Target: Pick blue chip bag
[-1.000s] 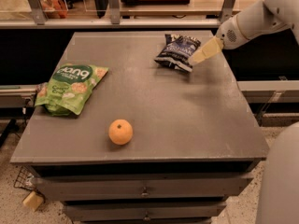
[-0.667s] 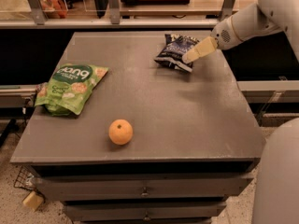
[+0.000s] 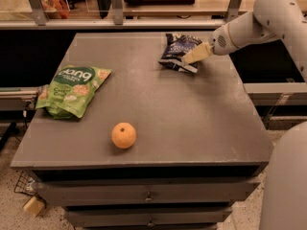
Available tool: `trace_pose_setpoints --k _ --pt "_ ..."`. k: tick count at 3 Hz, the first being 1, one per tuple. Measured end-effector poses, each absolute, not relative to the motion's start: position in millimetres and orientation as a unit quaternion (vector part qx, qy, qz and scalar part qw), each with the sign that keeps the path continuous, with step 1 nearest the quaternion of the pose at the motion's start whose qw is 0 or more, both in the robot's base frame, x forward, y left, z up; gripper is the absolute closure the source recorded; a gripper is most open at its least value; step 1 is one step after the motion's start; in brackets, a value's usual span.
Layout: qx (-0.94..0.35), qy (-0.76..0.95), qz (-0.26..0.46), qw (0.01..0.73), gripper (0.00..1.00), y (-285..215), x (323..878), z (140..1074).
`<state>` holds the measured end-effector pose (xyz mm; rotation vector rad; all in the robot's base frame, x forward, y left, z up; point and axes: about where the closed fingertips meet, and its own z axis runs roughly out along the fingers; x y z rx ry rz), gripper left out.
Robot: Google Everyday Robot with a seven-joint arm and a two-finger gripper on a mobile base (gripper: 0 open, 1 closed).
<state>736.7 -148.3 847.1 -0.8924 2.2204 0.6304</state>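
At the far right corner of the table (image 3: 201, 128), my gripper (image 3: 188, 59) reaches in from the right side and lies against the right half of the blue chip bag (image 3: 173, 51). I cannot tell how far it is open or whether it has hold. The bag lies crumpled, near the far edge and short of the right edge. A green bag (image 3: 73, 89) lies at the left edge, its corner over the rim. An orange (image 3: 123, 135) sits near the front edge, well apart from both.
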Motion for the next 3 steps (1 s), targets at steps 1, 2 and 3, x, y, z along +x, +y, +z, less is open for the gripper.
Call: trace_pose_setpoints --k 1,2,3 --pt "-0.325 0.853 0.236 0.333 0.64 -149 743 846" --pt "-0.323 0.847 0.242 0.345 0.86 -152 747 859" --pt "-0.338 0.823 0.266 0.371 1.0 -156 747 895"
